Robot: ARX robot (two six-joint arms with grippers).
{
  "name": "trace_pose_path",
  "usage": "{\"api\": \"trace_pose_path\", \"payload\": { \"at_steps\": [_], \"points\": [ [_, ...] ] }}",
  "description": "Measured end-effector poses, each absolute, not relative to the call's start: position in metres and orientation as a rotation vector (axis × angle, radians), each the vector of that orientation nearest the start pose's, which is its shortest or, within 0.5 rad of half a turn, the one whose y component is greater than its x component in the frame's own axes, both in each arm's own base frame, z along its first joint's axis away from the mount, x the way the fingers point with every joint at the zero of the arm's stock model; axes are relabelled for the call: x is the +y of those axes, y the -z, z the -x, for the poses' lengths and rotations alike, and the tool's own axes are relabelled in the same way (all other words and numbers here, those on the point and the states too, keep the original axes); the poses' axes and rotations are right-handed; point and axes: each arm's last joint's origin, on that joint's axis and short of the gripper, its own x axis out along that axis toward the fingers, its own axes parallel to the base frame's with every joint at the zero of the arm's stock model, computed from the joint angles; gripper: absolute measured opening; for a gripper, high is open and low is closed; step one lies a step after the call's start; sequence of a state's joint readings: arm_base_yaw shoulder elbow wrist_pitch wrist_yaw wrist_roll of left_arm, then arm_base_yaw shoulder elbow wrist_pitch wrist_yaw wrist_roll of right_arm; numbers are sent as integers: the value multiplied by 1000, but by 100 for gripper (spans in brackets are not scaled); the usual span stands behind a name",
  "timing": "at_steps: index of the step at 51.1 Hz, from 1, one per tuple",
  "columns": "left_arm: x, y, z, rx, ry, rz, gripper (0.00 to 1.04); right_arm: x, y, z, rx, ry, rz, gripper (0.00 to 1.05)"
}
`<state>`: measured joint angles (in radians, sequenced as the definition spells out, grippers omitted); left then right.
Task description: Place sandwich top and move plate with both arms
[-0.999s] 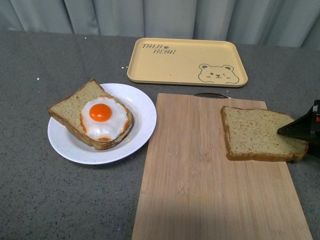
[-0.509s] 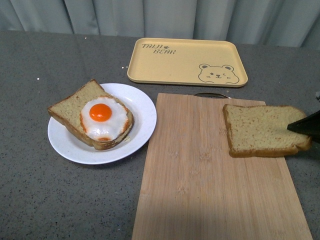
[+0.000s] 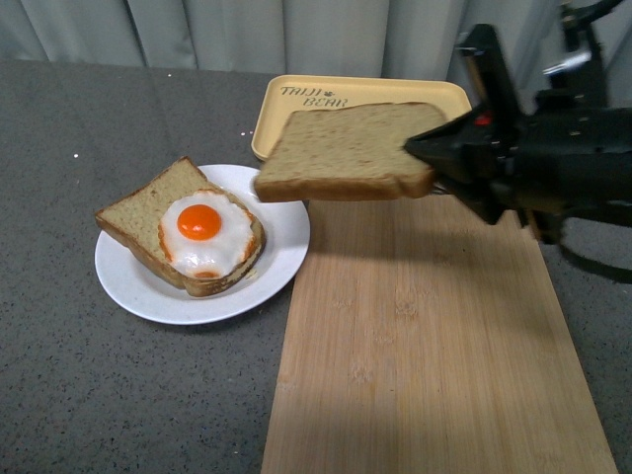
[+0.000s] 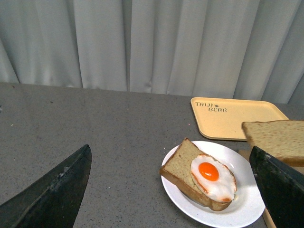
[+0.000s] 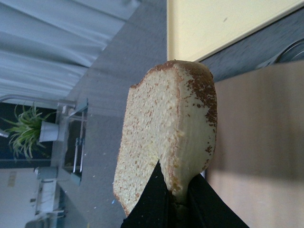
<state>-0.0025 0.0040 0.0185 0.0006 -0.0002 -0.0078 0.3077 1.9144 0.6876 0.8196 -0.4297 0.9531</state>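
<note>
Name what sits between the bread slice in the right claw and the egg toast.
Only a bare strip of the white plate; front view shows the sandwich top held aloft by the right claw, apart from the egg toast.

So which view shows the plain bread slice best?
Front view: the whole plain bread slice shows, pinched at one end by the right end effector. Left wrist catches only a corner; right wrist sees it close up, foreshortened.
</note>
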Motion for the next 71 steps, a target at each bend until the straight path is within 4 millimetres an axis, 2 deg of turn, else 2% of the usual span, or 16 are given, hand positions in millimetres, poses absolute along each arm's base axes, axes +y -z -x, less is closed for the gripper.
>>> {"api": "trace_pose_path", "payload": {
  "at_steps": [2, 9, 24, 36, 44, 46, 52, 58, 69, 71],
  "points": [
    [0, -170, -97, -15, 2, 8, 98, 129, -101, -317, 750, -496, -947, 3],
    [0, -170, -97, -15, 2, 8, 98, 160, -94, -325, 787, -528, -978, 3],
    [0, -170, -97, -15, 2, 8, 98, 205, -78, -341, 862, -574, -986, 3],
    [0, -170, -97, -15, 2, 8, 98, 232, -63, -349, 902, -581, -972, 3],
    [0, -170, -97, -15, 2, 8, 98, 238, -57, -353, 911, -555, -939, 3],
    [0, -170, -97, -15, 2, 8, 98, 237, -55, -352, 909, -545, -920, 8],
    [0, -170, -97, -15, 2, 8, 98, 225, -51, -336, 909, -496, -841, 35],
    [0, -170, -97, -15, 2, 8, 98, 206, -63, -319, 838, -411, -727, 58],
    [0, -170, -97, -15, 2, 8, 98, 180, -91, -303, 676, -290, -446, 88],
    [0, -170, -97, -16, 2, 8, 98, 177, -90, -303, 563, -260, -368, 83]
  ]
}}
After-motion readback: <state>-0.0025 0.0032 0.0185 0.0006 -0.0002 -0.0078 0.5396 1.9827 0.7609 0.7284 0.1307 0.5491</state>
